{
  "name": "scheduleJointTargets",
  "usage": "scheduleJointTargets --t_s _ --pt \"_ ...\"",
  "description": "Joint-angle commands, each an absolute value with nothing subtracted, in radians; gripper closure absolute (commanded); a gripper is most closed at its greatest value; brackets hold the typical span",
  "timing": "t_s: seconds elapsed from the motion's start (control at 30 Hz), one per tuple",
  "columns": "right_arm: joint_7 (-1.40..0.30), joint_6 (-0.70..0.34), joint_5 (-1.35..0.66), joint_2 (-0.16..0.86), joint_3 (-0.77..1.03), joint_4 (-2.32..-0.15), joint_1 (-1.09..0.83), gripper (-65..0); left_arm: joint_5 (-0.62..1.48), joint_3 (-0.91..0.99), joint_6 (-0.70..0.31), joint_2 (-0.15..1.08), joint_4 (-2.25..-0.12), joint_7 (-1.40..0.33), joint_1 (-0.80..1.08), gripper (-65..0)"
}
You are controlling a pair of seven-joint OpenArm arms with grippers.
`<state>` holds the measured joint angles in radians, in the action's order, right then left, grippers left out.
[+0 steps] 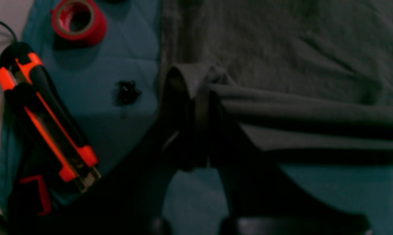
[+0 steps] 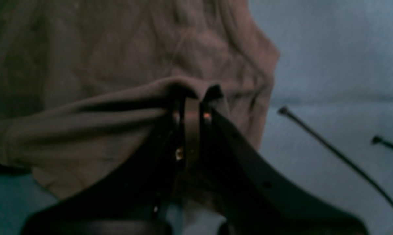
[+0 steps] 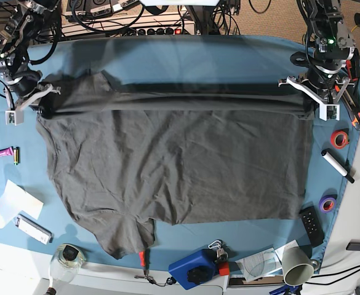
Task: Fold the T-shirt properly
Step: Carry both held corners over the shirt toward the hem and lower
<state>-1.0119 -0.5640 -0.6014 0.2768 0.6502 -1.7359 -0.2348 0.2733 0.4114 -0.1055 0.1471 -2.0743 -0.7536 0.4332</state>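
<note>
1. A blue-teal cloth (image 3: pixel 198 61) spreads across the middle of the base view, reaching the top at 12 o'clock and the left side at 9.
2. Past its edge, from 3 round to 6 o'clock, lies a pale surface (image 3: pixel 355 209) (counter or floor, I cannot tell which).
3. In the right wrist view, a soft crease crosses the cloth at 3 o'clock.
4. The light is uneven: dim and greenish at 6 o'clock in the left wrist view, paler and greyer at 3 o'clock in the right wrist view.
</note>
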Motion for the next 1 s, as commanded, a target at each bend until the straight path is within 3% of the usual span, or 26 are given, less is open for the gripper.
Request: scheduleJointTargets --t_s 0.0,0.27,0.4,0.97 --pt "-0.976 -0.553 -0.608 0.297 0.657 -1.752 -0.222 0.0 0.265 0.414 -0.101 0.156 -2.088 -0.721 0.429 0.0" --pt "-0.968 -0.548 -0.583 0.297 0.657 -1.687 -0.167 0.0 0.266 0.414 -0.108 0.156 -2.045 -0.709 0.372 0.0" --pt "-0.965 -0.549 -0.586 0.297 0.657 -1.613 -0.123 0.0 0.271 0.414 -0.161 0.156 -1.954 -0.709 0.315 0.0" --pt "-0.96 -0.563 -0.579 0.321 0.653 -1.426 0.059 0.0 0.273 0.414 -0.161 0.162 -1.74 -0.709 0.107 0.0"
